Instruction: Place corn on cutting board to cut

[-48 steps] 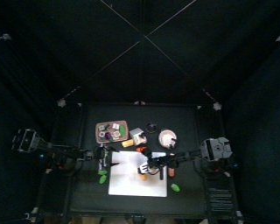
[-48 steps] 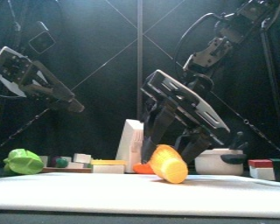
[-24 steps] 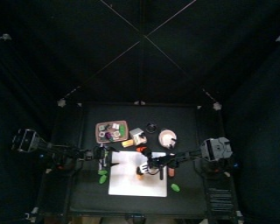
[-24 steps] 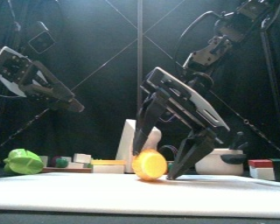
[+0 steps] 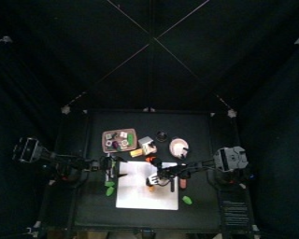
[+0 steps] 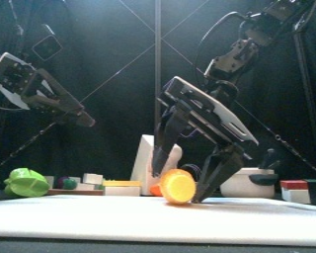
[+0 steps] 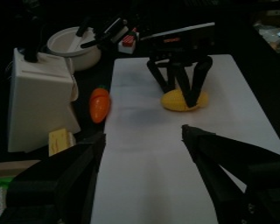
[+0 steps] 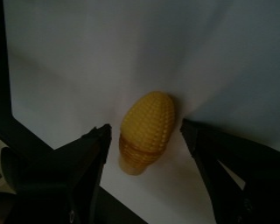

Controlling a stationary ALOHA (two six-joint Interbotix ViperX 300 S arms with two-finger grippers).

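Observation:
The yellow corn (image 6: pixel 178 185) lies on the white cutting board (image 6: pixel 158 223), near the board's far part. It also shows in the right wrist view (image 8: pixel 149 129) and the left wrist view (image 7: pixel 184 100). My right gripper (image 6: pixel 188 188) reaches down over the corn, its jaws open and standing on either side of it with a small gap; it also shows from its own wrist (image 8: pixel 150 162). My left gripper (image 7: pixel 149 171) is open and empty, held above the board's left side (image 6: pixel 82 117), apart from the corn.
An orange carrot (image 7: pixel 99 104) and a white box (image 7: pixel 38 87) lie off the board's edge. A green vegetable (image 6: pixel 27 182) sits at front left. A brown tray (image 5: pixel 117 140) and a pale pot (image 5: pixel 179 147) stand behind the board.
The corn, held tilted above the board a second ago, has come down and turned to lie on the board. The right jaws have spread apart around it. The left arm has not moved.

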